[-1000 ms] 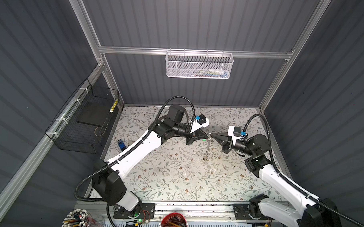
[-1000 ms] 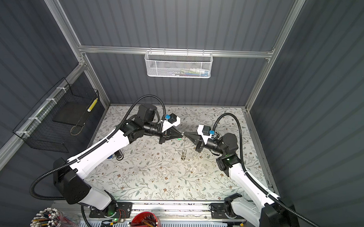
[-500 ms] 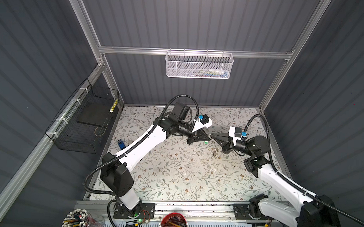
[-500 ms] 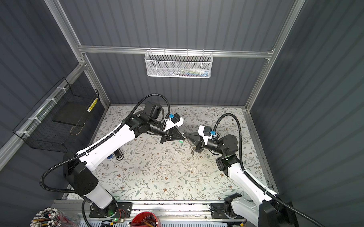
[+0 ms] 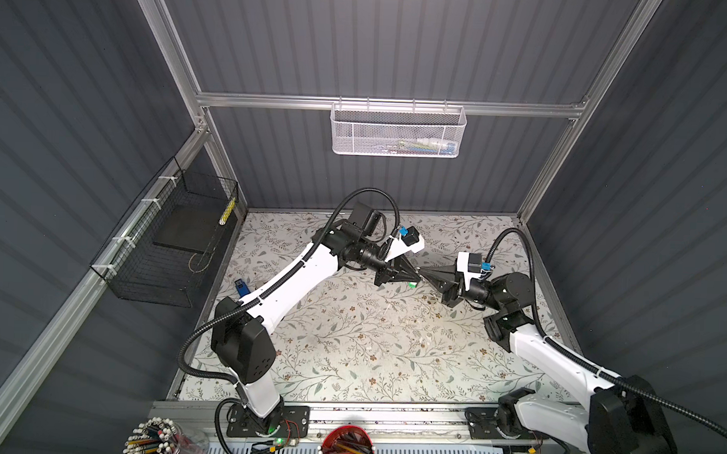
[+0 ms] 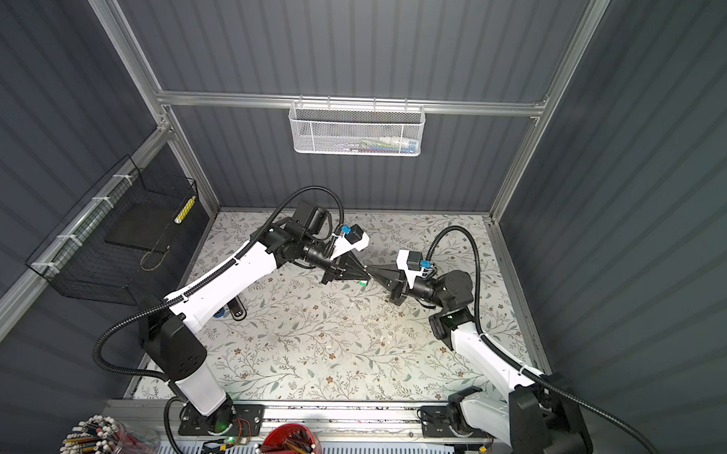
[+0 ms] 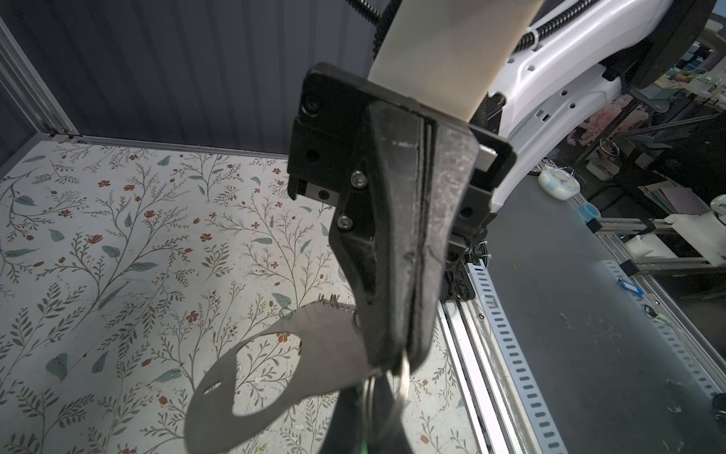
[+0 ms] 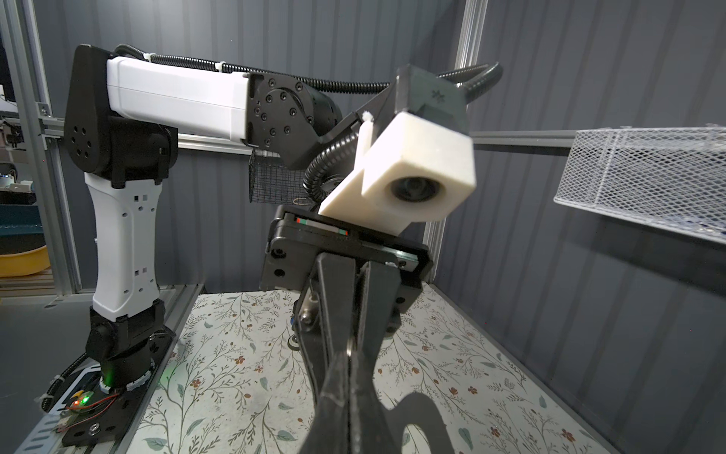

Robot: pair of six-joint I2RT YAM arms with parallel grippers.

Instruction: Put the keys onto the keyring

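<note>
Grey keyring (image 7: 330, 353) sits pinched in the closed left gripper (image 7: 396, 353), tip-to-tip with the closed right gripper (image 5: 426, 275), green tag (image 5: 412, 284) beside.

top x2: overhead, far, same scene | wrist cams (image 8: 416, 188): close, facing each other

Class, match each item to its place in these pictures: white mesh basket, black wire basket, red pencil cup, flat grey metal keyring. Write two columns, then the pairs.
1. white mesh basket
2. black wire basket
3. red pencil cup
4. flat grey metal keyring

A. raised above the floral mat
B. hung on the silver rear rail
C. at the front, outside the mat
D. hung on the left side rail

Pairs: 1-B, 2-D, 3-C, 4-A
</note>
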